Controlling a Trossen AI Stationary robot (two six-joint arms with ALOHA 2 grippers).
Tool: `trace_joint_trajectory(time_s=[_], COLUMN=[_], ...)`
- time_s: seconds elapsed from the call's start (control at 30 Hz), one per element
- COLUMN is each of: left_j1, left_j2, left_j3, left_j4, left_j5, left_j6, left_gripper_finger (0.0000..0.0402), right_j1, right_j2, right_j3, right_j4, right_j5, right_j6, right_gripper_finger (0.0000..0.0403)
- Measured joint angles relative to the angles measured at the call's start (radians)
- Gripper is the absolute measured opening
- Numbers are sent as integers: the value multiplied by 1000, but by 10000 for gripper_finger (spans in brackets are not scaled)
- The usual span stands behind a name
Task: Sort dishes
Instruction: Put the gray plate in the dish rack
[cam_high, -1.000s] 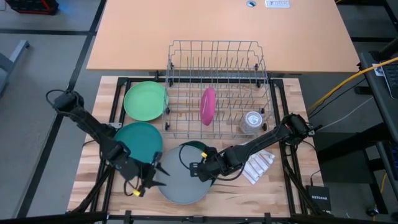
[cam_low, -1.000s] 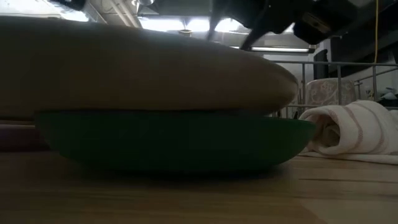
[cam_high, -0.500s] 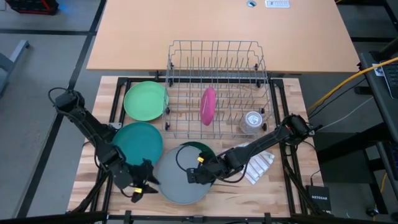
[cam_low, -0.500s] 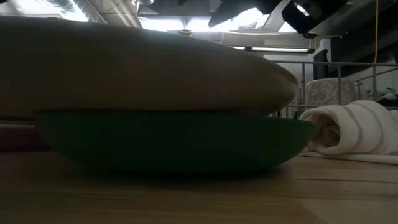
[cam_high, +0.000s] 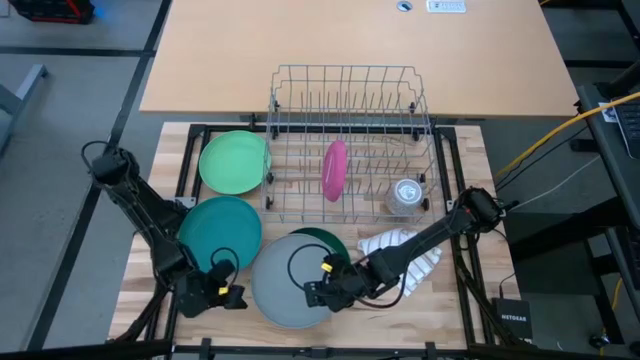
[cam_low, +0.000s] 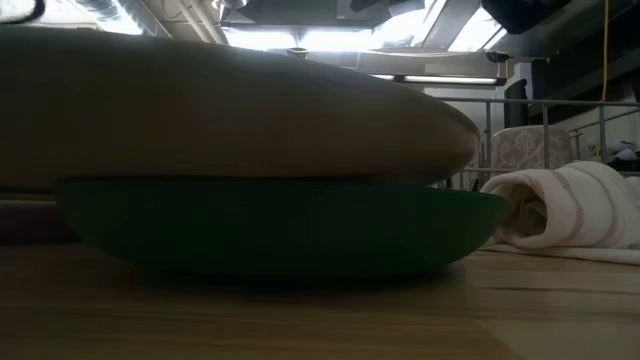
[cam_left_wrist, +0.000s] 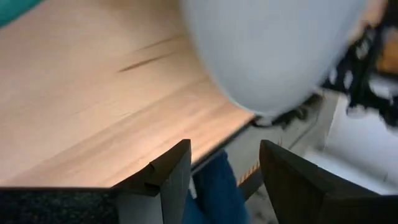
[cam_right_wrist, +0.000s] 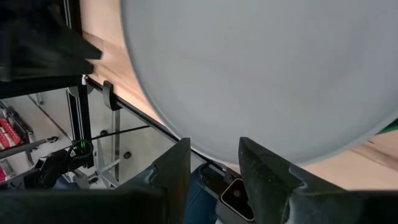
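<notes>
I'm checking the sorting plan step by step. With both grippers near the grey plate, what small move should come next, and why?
Probably move the left gripper in to the left rim of the grey plate and close. Its fingers are part open beside that rim, empty. The plate rests on the dark green dish, so its edge looks reachable. The left gripper is moving, part open, beside the plate.

A grey plate (cam_high: 285, 290) lies face up on a dark green bowl (cam_high: 325, 240); teal (cam_high: 222, 228) and light green (cam_high: 234, 163) plates lie flat; a pink plate (cam_high: 334, 170) stands on edge.
</notes>
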Motion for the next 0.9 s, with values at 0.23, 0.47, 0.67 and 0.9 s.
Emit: trace_joint_trajectory(time_s=[0.23,0.47,0.67,0.9], left_j1=[15,65,111,155], left_j2=[71,74,74,73], left_j3=[0,0,0,0], left_j4=[22,12,-29,-80], left_j5=[-4,-41,-34,-2], left_j6=[-160,-156,-157,-99], left_gripper_finger=[180,180,180,177], right_j1=[0,0,0,0], right_j2=[0,0,0,0], right_j3=[0,0,0,0], right_j4=[1,0,0,1], right_j5=[18,44,44,53], right_j6=[-1,-11,-11,-20], right_gripper_finger=[140,140,140,140])
